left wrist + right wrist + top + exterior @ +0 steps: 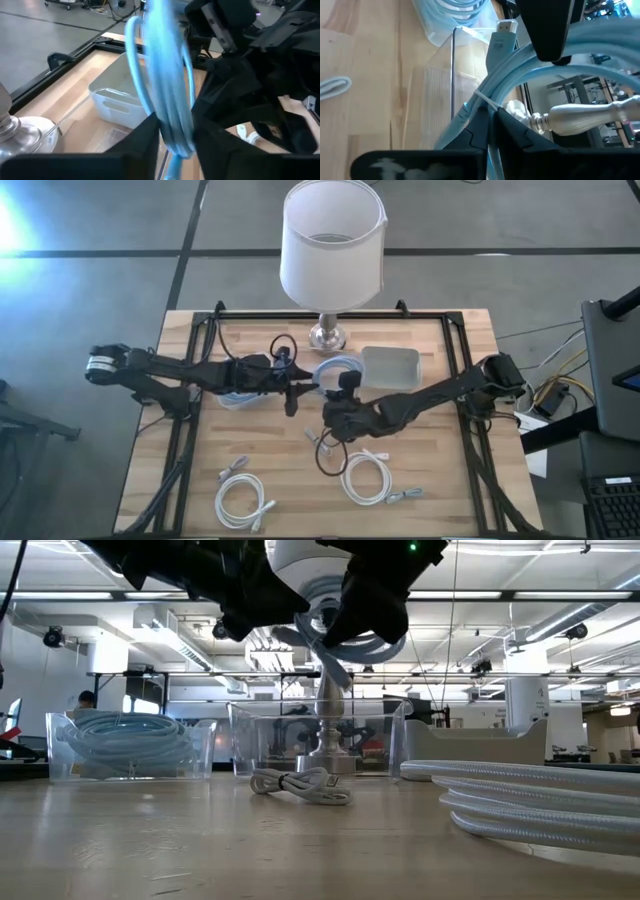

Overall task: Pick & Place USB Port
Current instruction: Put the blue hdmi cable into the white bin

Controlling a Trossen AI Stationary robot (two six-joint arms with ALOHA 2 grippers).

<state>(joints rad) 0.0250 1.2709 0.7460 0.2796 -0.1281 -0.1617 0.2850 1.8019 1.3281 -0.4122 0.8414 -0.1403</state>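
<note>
Centrally, above the wooden plank counter (440, 480), both grippers meet at a coil of pale blue cable (335, 370). Right gripper (490, 117): jaws pinched narrow on the smooth, glossy strands where a thin white tie binds them; a metal plug tip (506, 25) juts from the bundle. Left gripper (175, 135): jaws set either side of the same coil, close against it; whether they grip it cannot be told. The coil hangs clear of the counter, in front of the lamp (332, 250) with its white cylindrical shade and shiny metal base. Two clear plastic bins: one (130, 745) holding more blue cable, one (390, 366) rectangular with rounded corners. White cable coils (370, 478) lie on the near counter. No writing is legible.
</note>
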